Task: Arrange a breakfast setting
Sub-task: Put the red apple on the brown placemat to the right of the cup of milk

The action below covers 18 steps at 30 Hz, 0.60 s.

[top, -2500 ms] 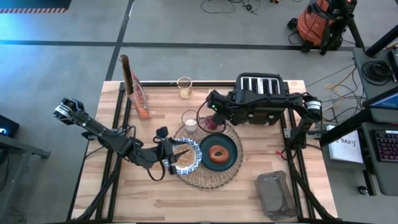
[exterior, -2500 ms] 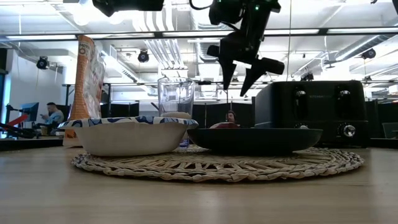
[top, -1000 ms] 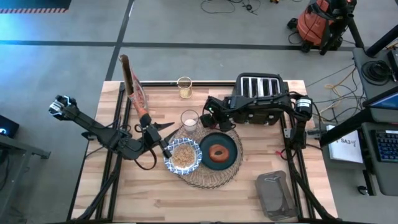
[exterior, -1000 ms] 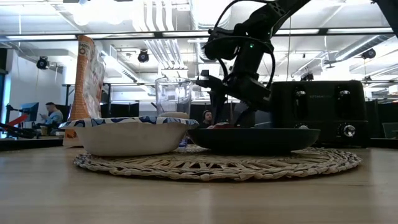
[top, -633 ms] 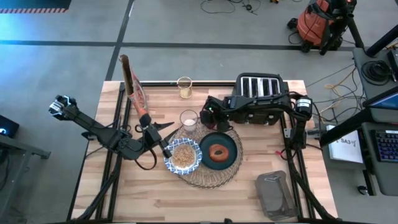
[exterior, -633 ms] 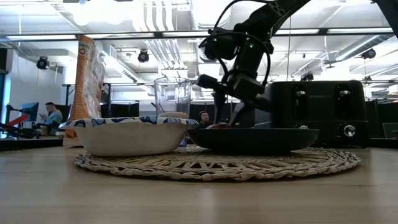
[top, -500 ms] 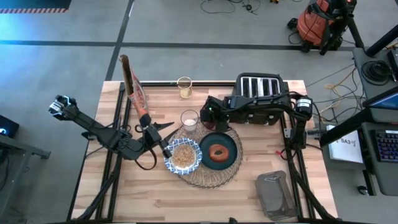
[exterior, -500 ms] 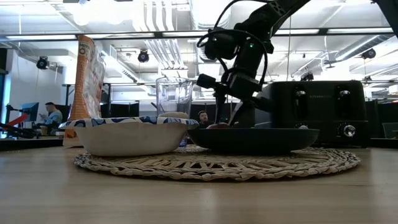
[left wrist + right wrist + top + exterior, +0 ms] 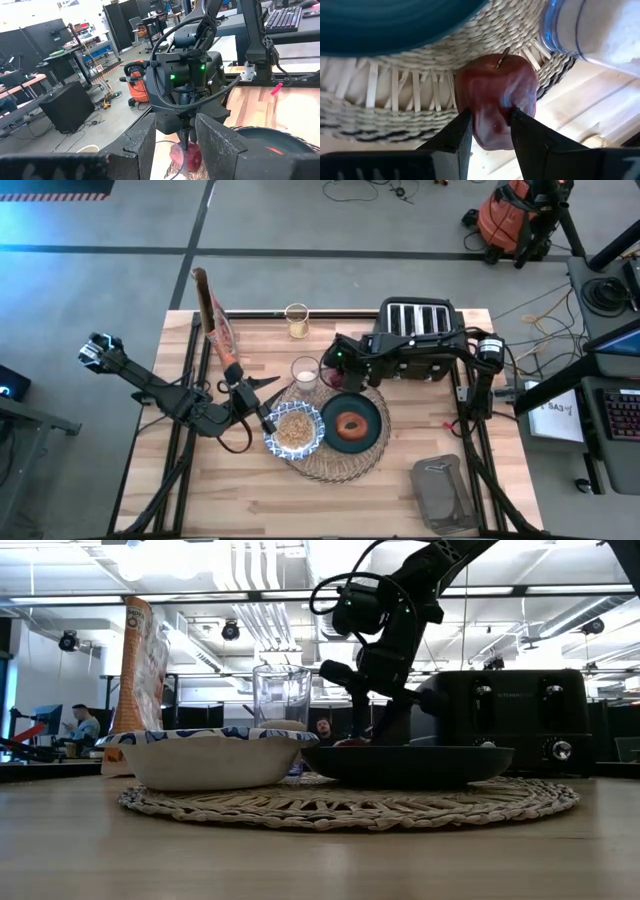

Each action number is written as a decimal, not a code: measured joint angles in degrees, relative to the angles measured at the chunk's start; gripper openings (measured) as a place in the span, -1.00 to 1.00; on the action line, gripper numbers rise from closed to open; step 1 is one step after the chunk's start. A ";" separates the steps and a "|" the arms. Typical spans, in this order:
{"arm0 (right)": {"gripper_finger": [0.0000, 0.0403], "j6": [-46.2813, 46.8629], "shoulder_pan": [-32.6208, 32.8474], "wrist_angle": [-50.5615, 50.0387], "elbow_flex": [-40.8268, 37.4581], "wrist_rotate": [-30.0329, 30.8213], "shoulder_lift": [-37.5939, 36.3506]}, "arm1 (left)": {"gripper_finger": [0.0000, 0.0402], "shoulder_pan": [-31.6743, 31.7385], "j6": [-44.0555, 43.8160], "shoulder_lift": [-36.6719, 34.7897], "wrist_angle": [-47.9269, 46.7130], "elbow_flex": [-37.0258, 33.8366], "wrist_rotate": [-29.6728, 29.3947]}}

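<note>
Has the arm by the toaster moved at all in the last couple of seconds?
Yes. Its right end effector came down from above, left of the black toaster, and now sits behind the teal plate, at the small red fruit.

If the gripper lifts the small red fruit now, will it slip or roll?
The small red fruit looks glossy and rounded, so it may slip a little between the right gripper fingers closing on its sides. It sits at the woven placemat edge, so if released it could probably roll toward the bare table.
</note>
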 joint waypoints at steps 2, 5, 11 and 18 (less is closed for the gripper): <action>-0.44 2.35 0.03 0.08 -0.02 -0.43 -0.04 | -0.39 0.00 0.32 0.00 0.00 0.00 0.00; -0.45 5.30 0.13 0.10 -0.02 -0.67 -0.04 | -0.39 0.00 1.42 0.00 -0.02 0.00 0.00; -0.45 16.80 0.26 0.16 -0.02 -0.97 -0.11 | -0.39 0.00 3.47 0.00 -0.02 0.00 -0.02; -0.42 37.56 0.37 0.36 -0.02 -1.99 -0.28 | -0.39 0.00 5.60 -0.57 -0.04 0.00 -0.07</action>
